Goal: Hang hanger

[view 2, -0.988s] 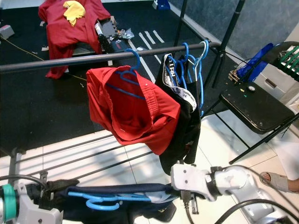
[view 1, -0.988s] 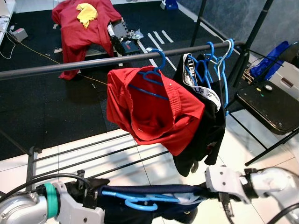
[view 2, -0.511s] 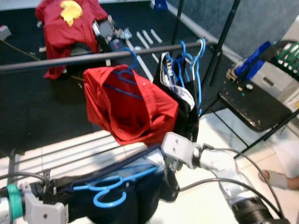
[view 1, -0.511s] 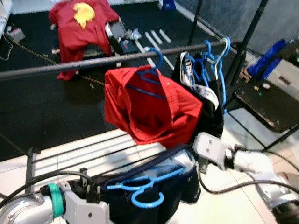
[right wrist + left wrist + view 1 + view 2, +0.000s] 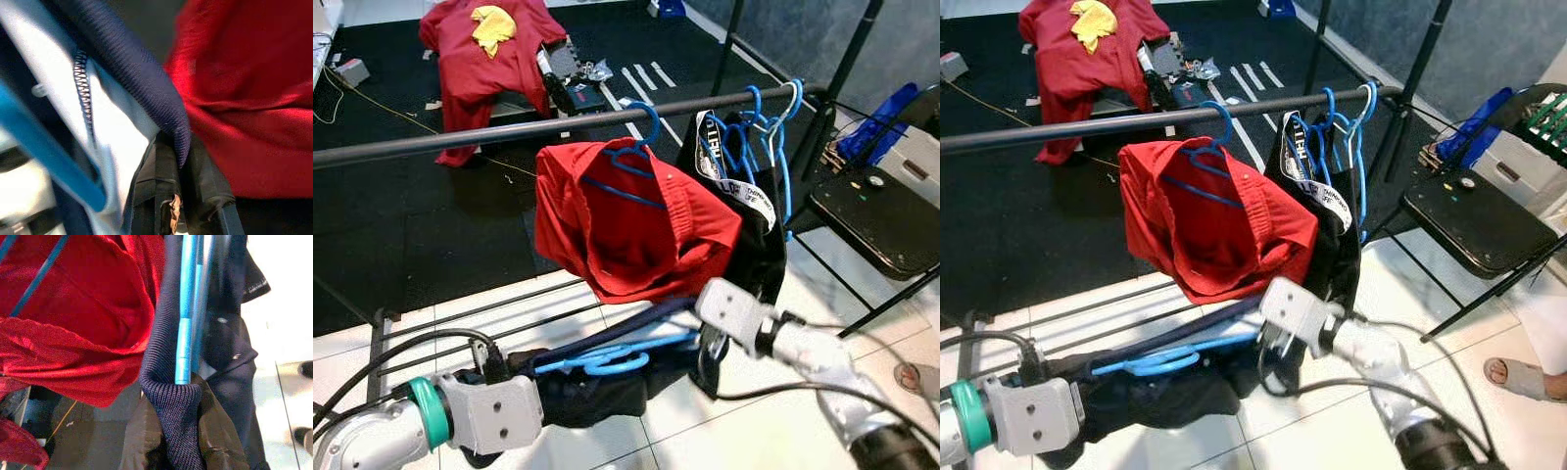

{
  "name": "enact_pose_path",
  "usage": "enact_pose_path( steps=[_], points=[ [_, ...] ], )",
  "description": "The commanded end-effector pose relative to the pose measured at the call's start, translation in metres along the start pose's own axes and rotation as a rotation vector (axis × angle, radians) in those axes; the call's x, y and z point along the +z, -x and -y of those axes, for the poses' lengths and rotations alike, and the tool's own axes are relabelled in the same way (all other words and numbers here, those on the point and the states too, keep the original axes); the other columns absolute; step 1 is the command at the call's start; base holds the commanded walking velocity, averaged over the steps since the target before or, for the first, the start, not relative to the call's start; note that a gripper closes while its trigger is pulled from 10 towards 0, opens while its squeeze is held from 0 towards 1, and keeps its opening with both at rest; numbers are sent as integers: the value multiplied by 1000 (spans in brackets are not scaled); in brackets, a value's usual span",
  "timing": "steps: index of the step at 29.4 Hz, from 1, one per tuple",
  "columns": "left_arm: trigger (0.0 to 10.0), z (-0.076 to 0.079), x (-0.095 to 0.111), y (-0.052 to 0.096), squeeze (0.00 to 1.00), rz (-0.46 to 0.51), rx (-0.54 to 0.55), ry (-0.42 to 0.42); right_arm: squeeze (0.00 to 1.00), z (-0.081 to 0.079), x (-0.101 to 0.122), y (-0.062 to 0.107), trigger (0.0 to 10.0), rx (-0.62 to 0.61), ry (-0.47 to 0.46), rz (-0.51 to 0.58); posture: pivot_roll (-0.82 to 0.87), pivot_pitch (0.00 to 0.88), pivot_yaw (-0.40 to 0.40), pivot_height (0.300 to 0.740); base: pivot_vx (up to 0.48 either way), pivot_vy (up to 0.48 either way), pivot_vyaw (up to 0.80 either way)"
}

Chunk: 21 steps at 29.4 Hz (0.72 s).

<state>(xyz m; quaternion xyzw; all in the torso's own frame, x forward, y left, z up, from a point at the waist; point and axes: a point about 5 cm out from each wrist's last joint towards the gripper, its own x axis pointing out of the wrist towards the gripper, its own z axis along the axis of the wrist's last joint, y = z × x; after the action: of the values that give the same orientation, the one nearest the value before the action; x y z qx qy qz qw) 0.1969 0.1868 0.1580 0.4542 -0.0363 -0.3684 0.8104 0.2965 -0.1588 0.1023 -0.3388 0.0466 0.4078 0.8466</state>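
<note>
The left gripper [image 5: 171, 396] is pinched shut on the ribbed waistband of the dark blue garment [image 5: 597, 392], and the right gripper [image 5: 171, 196] is pinched shut on the other end of the same waistband. Between them the garment is stretched out flat, low and near the robot, with the blue hanger [image 5: 607, 357] lying inside it. The hanger's hook sticks out midway between the two arms and its long bar runs toward the right arm [image 5: 783, 338]. In the left wrist view the hanger's bar comes right up to the pinched waistband. The garment sits below and in front of the rail [image 5: 509, 129], which is a long grey bar going from left to right, higher up and farther away. On the rail hangs a pair of red shorts [image 5: 626, 225] on its own blue hanger, and just to its right hang black clothes [image 5: 754, 255] with a bunch of blue hangers [image 5: 769, 127]. The right gripper is just under the red shorts' bottom edge and close to the black clothes. The left part of the rail is bare. To the right stands a black chair [image 5: 876, 220]. Far back on the dark mat [image 5: 411, 225] lies another red cloth [image 5: 489, 54].
</note>
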Motion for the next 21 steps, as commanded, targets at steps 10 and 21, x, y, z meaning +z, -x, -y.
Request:
enact_pose_path(
  steps=[10,21],
  points=[
    [10000,-5,8,1,0,50,50,149,0,0,-8,9,0,50,102,-33,-3,126,50,740,0,0,0],
    [10000,-2,10,4,0,55,-10,40,0,26,32,2,0,-148,-145,243,4,123,48,740,0,0,0]
  ],
)
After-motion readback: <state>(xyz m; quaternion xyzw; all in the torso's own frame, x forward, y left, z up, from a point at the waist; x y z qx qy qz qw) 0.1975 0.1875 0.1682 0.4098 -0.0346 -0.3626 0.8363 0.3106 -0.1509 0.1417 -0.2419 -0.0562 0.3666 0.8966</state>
